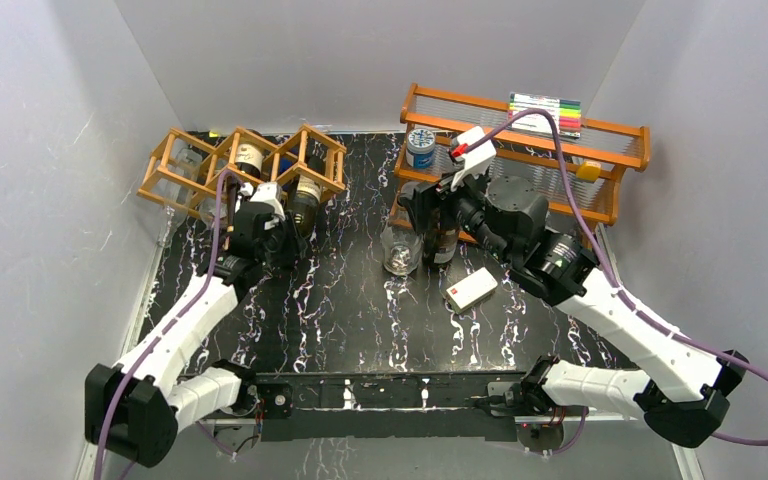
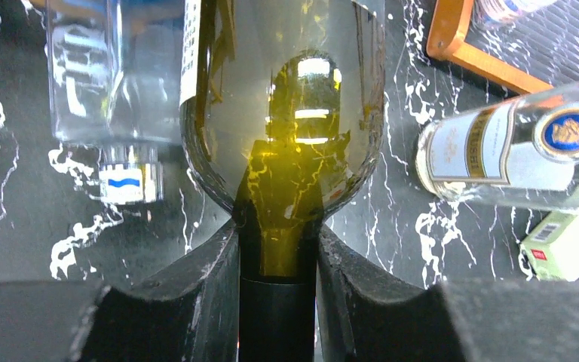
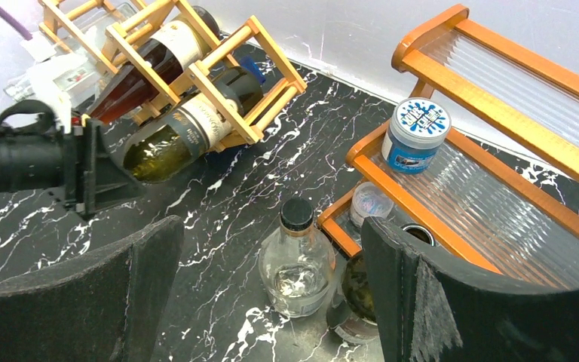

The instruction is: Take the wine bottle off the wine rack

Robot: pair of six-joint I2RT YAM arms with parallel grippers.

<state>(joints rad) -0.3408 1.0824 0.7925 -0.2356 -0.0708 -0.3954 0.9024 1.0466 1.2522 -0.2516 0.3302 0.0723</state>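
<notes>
At the far left I have the wine rack (image 1: 245, 165) standing on the marbled table (image 1: 360, 310), with my left gripper (image 2: 277, 241) at its near side. Its jaws are clenched on the neck of the green wine bottle (image 2: 294, 113); in the left wrist view both pads press against the glass just below the shoulder. From the right wrist view, the wine bottle's labelled body lies partly inside the lower right cell of the rack, tilted with the neck pointing out towards my arm. The neck, shoulder and part of the labelled body are clear of the sticks. A second, red-brown bottle (image 3: 158, 53) sits in the cell above it.

So I judge the grasp done and the extraction well under way. What is left is to draw the bottle out along its own axis until the base clears the frame, then set it down.

Further right, a clear bottle (image 3: 295, 264) stands near the orange shelf (image 3: 497, 113). My right gripper (image 1: 425, 205) hangs above it with jaws spread wide, holding nothing.
</notes>
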